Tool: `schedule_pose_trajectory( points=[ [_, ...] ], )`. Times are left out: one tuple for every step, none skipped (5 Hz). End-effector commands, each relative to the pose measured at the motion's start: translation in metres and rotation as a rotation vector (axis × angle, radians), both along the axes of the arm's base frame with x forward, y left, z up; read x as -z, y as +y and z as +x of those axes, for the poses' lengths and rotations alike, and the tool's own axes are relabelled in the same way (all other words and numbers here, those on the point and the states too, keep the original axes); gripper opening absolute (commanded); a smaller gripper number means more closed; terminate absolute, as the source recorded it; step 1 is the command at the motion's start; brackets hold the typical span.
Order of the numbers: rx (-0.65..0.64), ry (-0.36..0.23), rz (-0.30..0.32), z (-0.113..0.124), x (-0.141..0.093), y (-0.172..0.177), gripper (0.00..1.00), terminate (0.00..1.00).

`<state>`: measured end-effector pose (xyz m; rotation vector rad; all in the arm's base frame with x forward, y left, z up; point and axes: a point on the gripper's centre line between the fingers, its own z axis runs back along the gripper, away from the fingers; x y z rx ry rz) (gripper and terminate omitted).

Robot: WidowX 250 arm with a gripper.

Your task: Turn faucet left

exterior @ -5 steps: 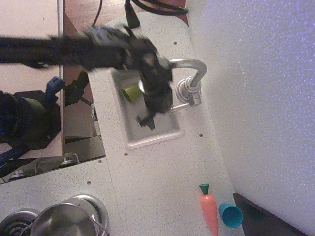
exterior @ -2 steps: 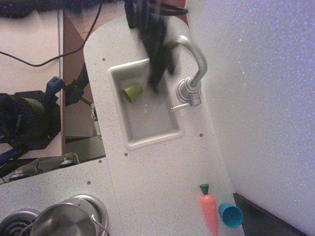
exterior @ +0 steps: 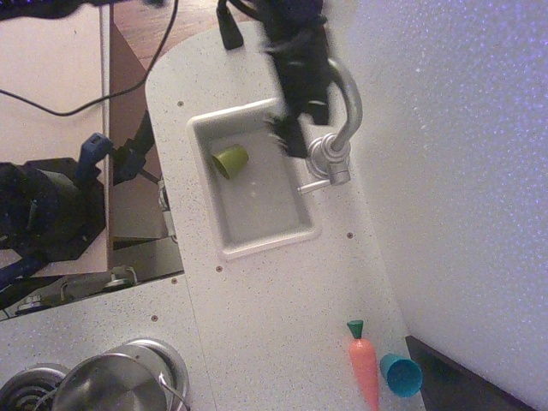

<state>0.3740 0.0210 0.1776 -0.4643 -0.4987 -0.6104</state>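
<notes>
- I'm looking straight down on the white speckled counter (exterior: 282, 325) with the small sink (exterior: 224, 235) set into it.
- Faucet (exterior: 336, 137) sits at the sink's right edge, against the wall side. Ribbed base and thin side lever are just right of the basin; lever points left toward the basin.
- The gooseneck spout arcs up from the base toward the top of the frame and hooks over to the left, where it goes under the arm.
- Gripper (exterior: 295, 133) is black and motion-blurred, coming in from the top edge. Its tip is over the sink's upper right corner, just beside the faucet base and overlapping the spout.
- I can't tell if the fingers are spread or clamped, or if they actually touch the spout: too much blur.
- Olive green cup (exterior: 230, 160) lies on its side in the sink, upper left part.
- Toy carrot (exterior: 364, 368) and a teal cup (exterior: 400, 374) are together at the counter's lower right, well apart from the sink.
- Steel pot (exterior: 116, 381) is at the bottom left corner.
</notes>
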Motion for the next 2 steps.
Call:
schedule_pose_trajectory(
  points=[
    [0.045, 0.002, 0.068, 0.003, -0.007, -0.012, 1.0, 0.0],
    [0.06, 0.015, 0.106, -0.017, -0.02, -0.024, 1.0, 0.0]
  ],
)
